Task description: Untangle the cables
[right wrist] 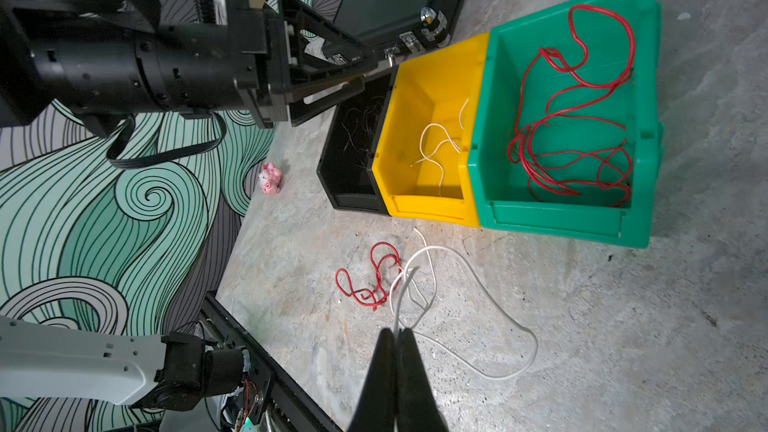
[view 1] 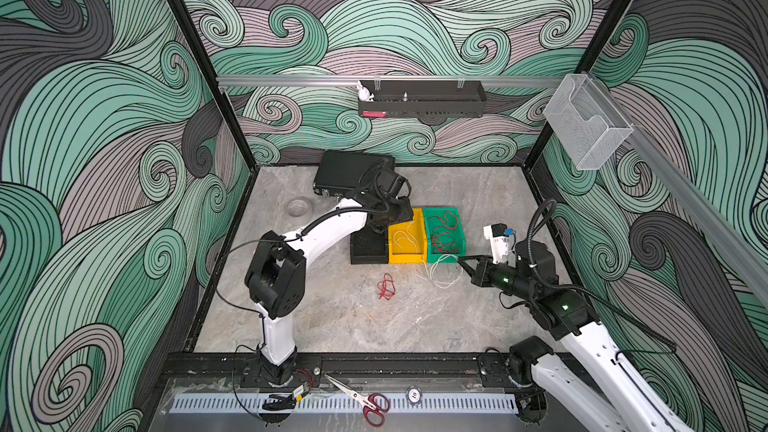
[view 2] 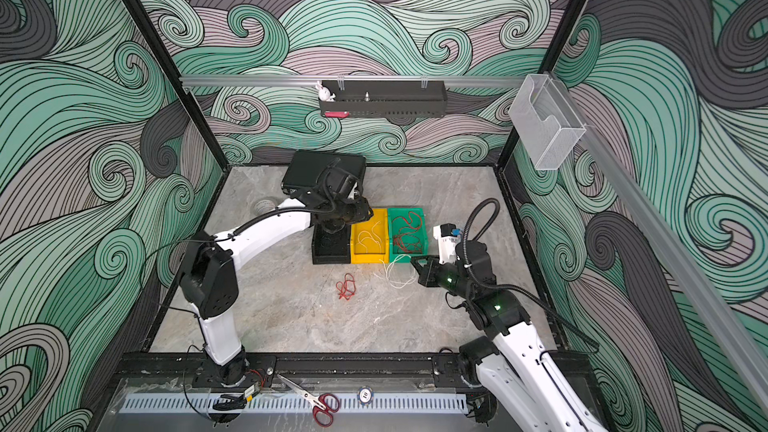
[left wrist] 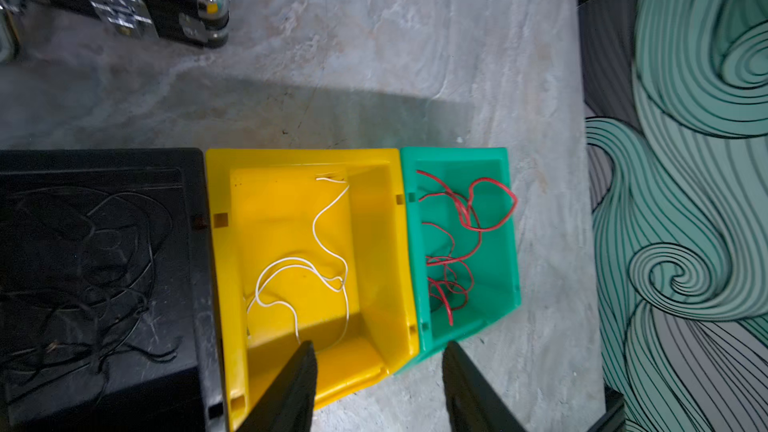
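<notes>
The left tool (left wrist: 380, 347) stands spread apart and empty near the yellow bin (left wrist: 291, 160). The right tool (right wrist: 398, 331) pinches a white cable (right wrist: 440, 247) trailing onto the worktop (right wrist: 602, 326).

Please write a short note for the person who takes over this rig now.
Left gripper: open, holds nothing.
Right gripper: shut on the white cable on the table.
Done: black cables in the black bin, white ones in the yellow bin, red ones in the green bin.
Left: the held white cable and the loose red cable beside it.
</notes>
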Available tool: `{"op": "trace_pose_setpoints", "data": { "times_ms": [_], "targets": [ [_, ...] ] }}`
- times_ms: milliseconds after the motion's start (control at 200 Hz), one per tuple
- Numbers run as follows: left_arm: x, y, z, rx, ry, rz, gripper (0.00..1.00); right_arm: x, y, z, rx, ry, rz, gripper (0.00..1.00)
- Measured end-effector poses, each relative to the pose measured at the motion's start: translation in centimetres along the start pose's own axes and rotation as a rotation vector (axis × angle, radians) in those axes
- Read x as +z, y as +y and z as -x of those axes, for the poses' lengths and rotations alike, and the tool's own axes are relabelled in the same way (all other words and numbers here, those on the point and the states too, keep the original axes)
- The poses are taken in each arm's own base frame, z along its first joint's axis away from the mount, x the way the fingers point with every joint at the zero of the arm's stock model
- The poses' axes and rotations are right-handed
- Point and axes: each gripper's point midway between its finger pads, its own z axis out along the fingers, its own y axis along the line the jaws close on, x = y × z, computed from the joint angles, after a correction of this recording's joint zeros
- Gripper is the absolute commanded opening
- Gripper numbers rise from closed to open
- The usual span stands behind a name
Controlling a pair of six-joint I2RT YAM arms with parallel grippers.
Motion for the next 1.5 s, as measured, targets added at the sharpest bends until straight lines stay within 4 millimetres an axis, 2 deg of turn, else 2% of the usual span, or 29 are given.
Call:
{"op": "trace_pose_setpoints", "data": {
  "times_ms": [140,330,460,680,931,1161,1386,1501],
  "targets": [
    [-3.2,0.4,-0.1,0.006,-0.046,-0.02,0.52,0.2,1.2,2.1,-0.021,-0.012,-0.004,0.04],
    [-5.1,4.3,-2.5,-0.017,-0.046,0.03,0.52,2.0,1.2,5.0,-0.06,-0.014,-0.07,0.04],
    [-6.3,6.9,-4.6,-0.028,-0.046,0.064,0.52,4.8,0.5,5.7,-0.095,0.021,-0.122,0.04],
    [-9.1,8.9,-7.0,-0.034,-0.075,0.055,0.53,10.0,-0.1,6.6,-0.145,0.088,-0.177,0.04],
    [-9.4,12.0,-10.8,-0.065,-0.044,0.086,0.53,15.2,1.1,7.9,-0.241,0.118,-0.215,0.04],
    [-10.0,13.5,-12.4,-0.076,-0.044,0.097,0.54,18.4,-0.4,8.0,-0.304,0.15,-0.294,0.04],
    [-10.2,14.7,-13.7,-0.088,-0.048,0.106,0.54,20.7,-0.9,5.7,-0.325,0.218,-0.298,0.04],
    [-10.2,14.8,-13.8,-0.092,-0.049,0.106,0.53,21.9,-1.1,4.3,-0.299,0.259,-0.267,0.04]
  ]
}}
